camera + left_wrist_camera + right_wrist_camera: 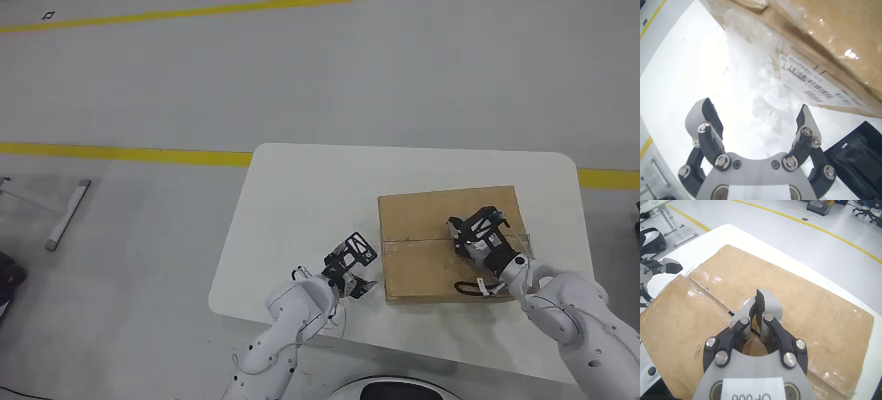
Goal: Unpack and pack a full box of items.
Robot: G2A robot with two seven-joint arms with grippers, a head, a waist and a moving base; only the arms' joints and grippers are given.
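Note:
A closed brown cardboard box (420, 220) lies on the right half of the white table (300, 200), its two top flaps meeting at a seam under clear tape. My right gripper (458, 235) is over the top of the box (800, 306) at that seam, and in its own view the right gripper (759, 298) is shut with nothing visible between the fingers. My left gripper (362, 268) hangs beside the box's left side wall, open and holding nothing. In the left wrist view the left gripper (756, 109) faces the box (829, 37), close to a white barcode label (806, 79).
The table's left half is bare white surface, and its front edge runs beneath the left arm. Off the table, a metal desk leg (65, 215) stands on the grey floor at the left. The left gripper (659, 283) shows at the box's far end in the right wrist view.

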